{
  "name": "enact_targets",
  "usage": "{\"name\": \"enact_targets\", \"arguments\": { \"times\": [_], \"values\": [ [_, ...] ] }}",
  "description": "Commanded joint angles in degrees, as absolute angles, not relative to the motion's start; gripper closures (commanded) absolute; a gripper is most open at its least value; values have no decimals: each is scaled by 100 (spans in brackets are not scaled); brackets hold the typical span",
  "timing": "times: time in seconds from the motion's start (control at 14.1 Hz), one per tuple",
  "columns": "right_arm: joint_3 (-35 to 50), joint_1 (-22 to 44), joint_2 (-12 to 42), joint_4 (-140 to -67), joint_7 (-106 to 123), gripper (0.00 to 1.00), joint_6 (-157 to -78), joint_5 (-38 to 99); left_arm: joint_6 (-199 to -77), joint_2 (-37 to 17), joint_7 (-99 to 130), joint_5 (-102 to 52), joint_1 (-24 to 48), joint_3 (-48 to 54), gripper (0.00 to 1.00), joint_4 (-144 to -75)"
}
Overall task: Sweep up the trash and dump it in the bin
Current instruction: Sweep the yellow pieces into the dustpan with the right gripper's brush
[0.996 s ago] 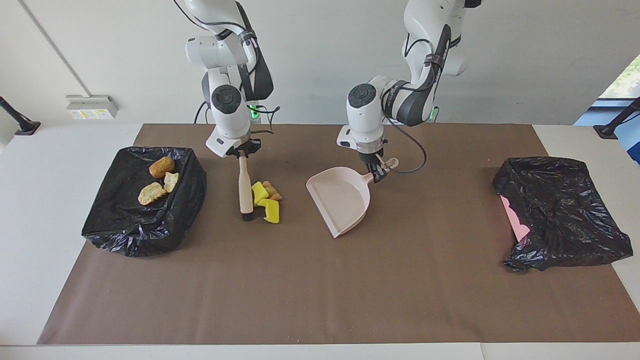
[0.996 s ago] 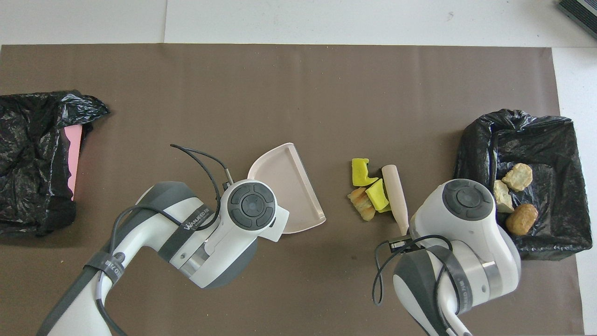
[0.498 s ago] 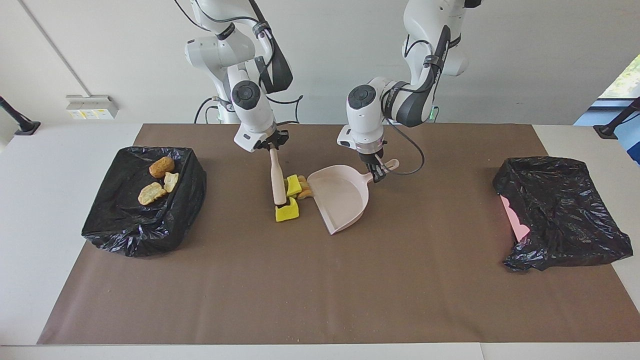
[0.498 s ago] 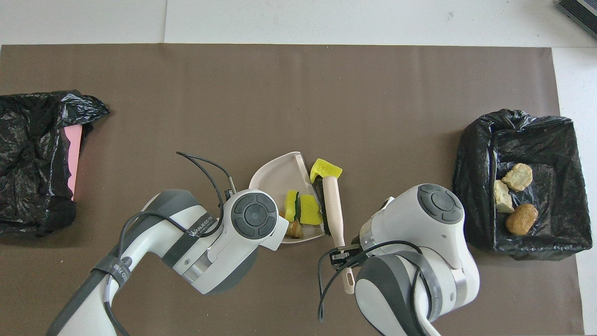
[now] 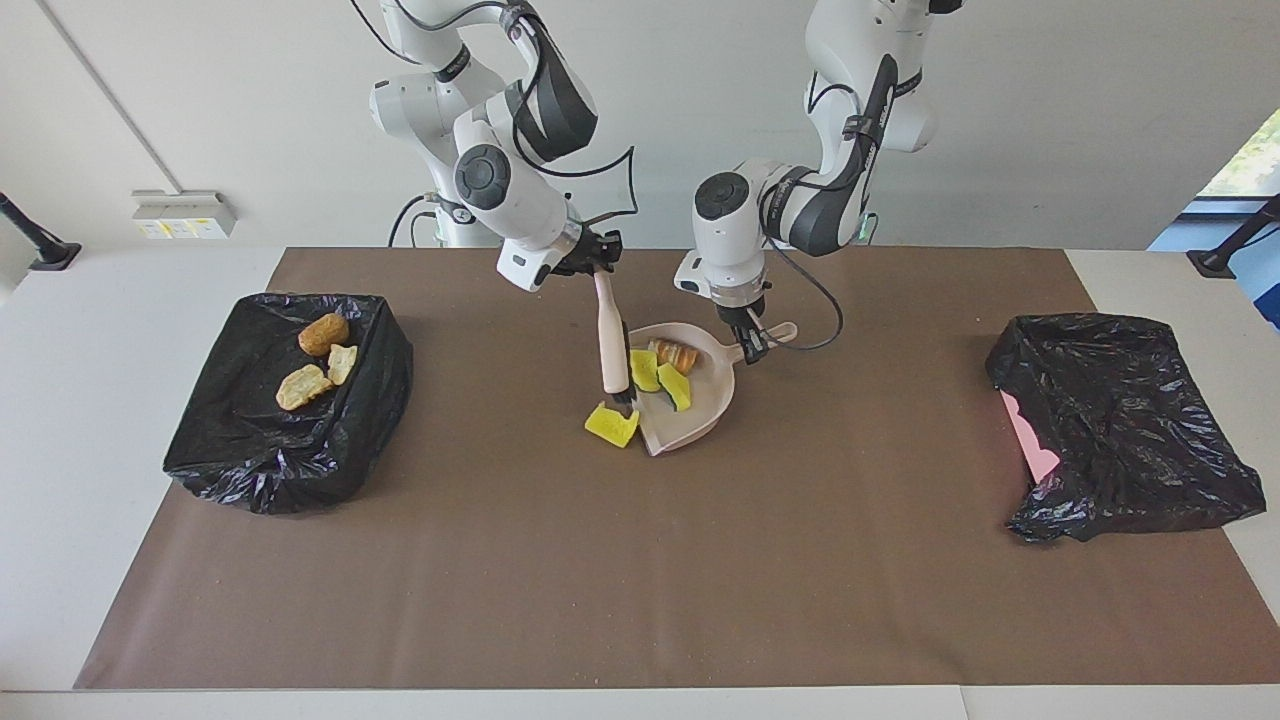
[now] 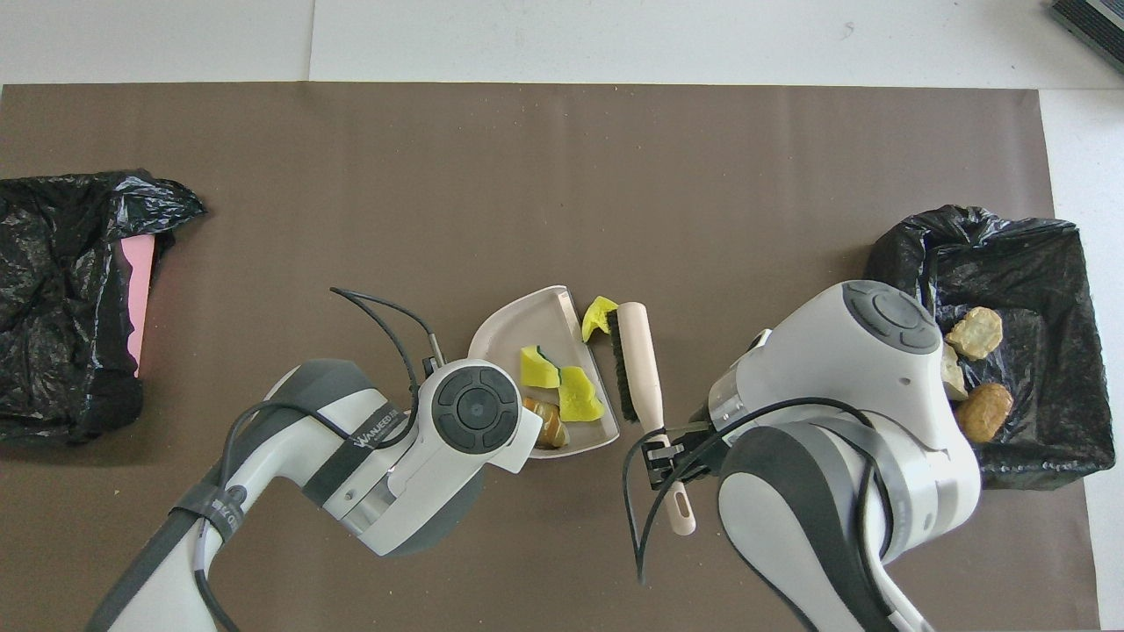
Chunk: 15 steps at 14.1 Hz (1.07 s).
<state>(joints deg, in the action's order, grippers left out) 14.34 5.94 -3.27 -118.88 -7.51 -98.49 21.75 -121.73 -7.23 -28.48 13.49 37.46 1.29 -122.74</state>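
gripping smooth wooden brush [image 5: 610, 335] right gripper [image 5: 598, 264], left gripper [image 5: 752, 343] clamping glossy beige dustpan [image 5: 700, 405], spongy yellow scraps [image 5: 612, 424]

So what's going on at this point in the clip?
The right gripper holds a brush and sweeps trash toward a dustpan that the left gripper grips by its handle. Two yellow scraps and a bread lump lie in the pan; one yellow piece sits on the mat at its lip. The bin at the right arm's end holds three lumps.

White jointed arms, dark grey joint caps and bands, looping black cables
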Motion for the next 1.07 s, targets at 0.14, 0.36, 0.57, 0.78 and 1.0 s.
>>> {"name": "enact_targets", "arguments": {
  "times": [0.14,0.36,0.57,0.78,1.0],
  "values": [
    [1494,404,244,-11480,-100,100,-10045,163,-11779,-615,-1960,1397,3963,97,100,-12481],
    [1512,474,667,-11435,246,100,-10379,-466,-11252,-536,-1951,1397,4087,97,100,-12437],
    [1538,615,721,-11505,255,100,-10275,-73,-10882,-536,-1951,1397,4175,97,100,-12314],
    [1556,746,572,-11663,377,100,-9977,1007,-10382,-536,-1951,1424,4263,97,100,-12173],
    [1547,686,475,-11681,930,100,-9231,2247,-10327,-536,-1951,1424,4245,105,100,-12164]
  ]
}}
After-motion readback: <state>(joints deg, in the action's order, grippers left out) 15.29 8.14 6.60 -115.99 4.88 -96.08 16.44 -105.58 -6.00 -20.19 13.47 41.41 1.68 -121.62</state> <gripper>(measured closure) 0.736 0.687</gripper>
